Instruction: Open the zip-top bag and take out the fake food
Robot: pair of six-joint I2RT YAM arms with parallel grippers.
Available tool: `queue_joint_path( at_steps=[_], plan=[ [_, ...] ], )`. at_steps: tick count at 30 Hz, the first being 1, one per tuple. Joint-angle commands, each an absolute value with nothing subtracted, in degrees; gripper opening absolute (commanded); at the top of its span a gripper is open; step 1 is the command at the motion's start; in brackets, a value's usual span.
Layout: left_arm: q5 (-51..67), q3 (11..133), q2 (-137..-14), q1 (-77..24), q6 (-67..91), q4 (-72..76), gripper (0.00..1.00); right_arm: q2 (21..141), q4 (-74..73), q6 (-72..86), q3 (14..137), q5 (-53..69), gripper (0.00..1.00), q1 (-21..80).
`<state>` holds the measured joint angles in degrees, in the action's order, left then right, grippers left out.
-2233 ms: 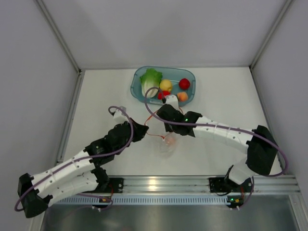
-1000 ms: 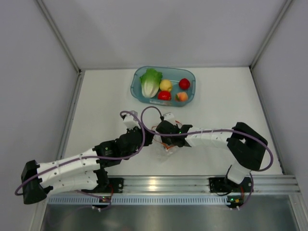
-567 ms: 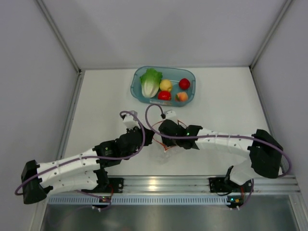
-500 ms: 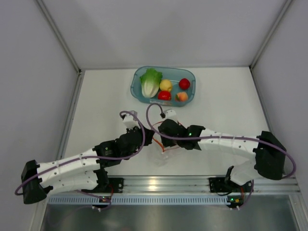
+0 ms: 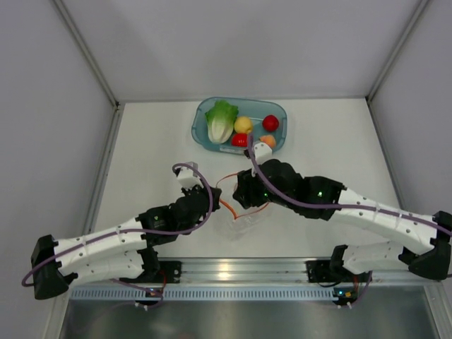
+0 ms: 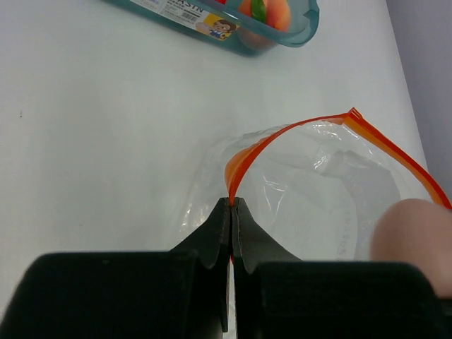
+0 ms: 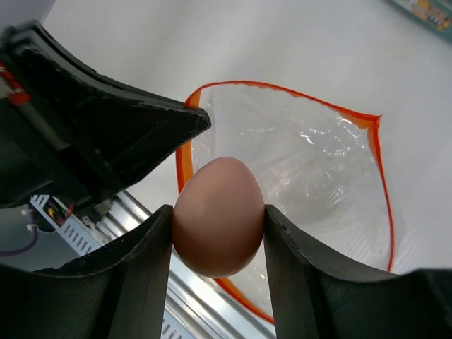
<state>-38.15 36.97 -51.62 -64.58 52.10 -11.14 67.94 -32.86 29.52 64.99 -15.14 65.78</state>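
Extraction is the step in hand, by the look of it. Low at centre of the left wrist view, the left gripper (image 6: 231, 205) is pinched fully together on the thin orange-red zip strip (image 6: 282, 134). It holds up one lip of the clear, crinkly plastic zip-top bag (image 6: 311, 191), which lies on the white table (image 5: 332, 155), and the mouth gapes as a wide loop.

In the right wrist view the right gripper (image 7: 217, 215) stands about half open. Its two black fingers (image 7: 148, 268) are clamped on either side of a smooth, pale pink, egg-shaped plastic food piece (image 7: 215, 191). The piece sits at centre of frame over the open mouth (whether it has quite cleared the rim I cannot tell). No other piece shows inside the bag.

Farther off, at upper centre of the top view, the teal translucent plastic bin (image 5: 198, 123) holds the green-white plastic lettuce head (image 5: 221, 120), a yellow fruit (image 5: 243, 125), two red round pieces (image 5: 270, 123) and a small orange piece (image 5: 267, 141).

The next move probably calls for lifting the food piece straight up so it does not snag the zip strip. It can then be carried toward the bin and let go only over a free spot. The left grip should hold so the bag is not dragged along.
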Motion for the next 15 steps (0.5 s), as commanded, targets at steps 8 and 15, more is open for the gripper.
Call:
queue_joint_path(
  at_steps=[8,15],
  plan=[
    [-48.1,40.5,-48.4,-63.0,51.3,-21.4,0.0,70.3,-41.4,20.1,87.3,-12.1,0.42,51.2],
    [-51.3,42.1,-42.8,-61.9,50.2,-27.9,0.0,84.2,-39.6,16.2,97.7,-11.0,0.43,33.1]
  ],
)
